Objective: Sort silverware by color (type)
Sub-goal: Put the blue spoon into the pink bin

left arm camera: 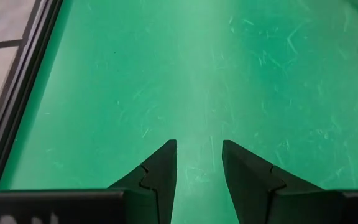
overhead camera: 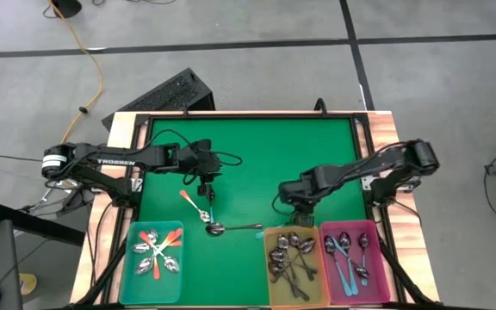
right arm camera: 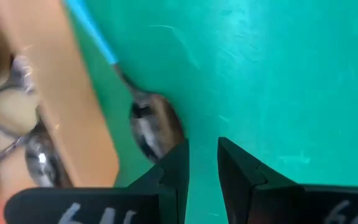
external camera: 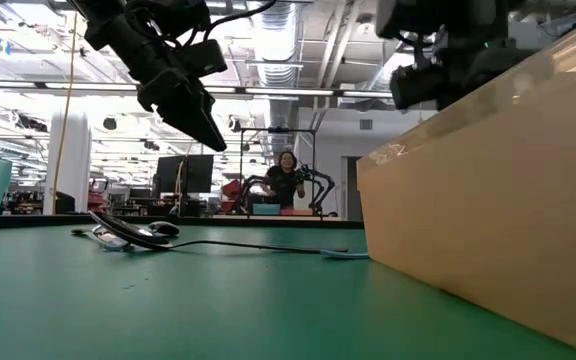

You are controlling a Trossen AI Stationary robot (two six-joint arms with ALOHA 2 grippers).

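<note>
On the green mat [overhead camera: 248,155] lie an orange-handled spoon [overhead camera: 192,203] and a dark-handled spoon [overhead camera: 231,228], flat and close together. A blue-handled spoon [right arm camera: 151,124] lies beside the yellow bin's wall [right arm camera: 86,118]. My left gripper [left arm camera: 197,146] hovers open above the mat just beyond the orange spoon [overhead camera: 207,189], with nothing between its fingers. My right gripper [right arm camera: 202,144] points down, open, right next to the blue spoon's bowl and above the mat near the yellow bin [overhead camera: 300,209]. It does not touch the bowl.
Three bins stand along the near edge. The teal one [overhead camera: 129,258] holds orange-handled spoons, the yellow one [overhead camera: 268,267] holds dark spoons, and the pink one [overhead camera: 384,258] holds blue-handled spoons. A black frame [overhead camera: 248,116] borders the mat. A person [external camera: 286,175] shows far behind.
</note>
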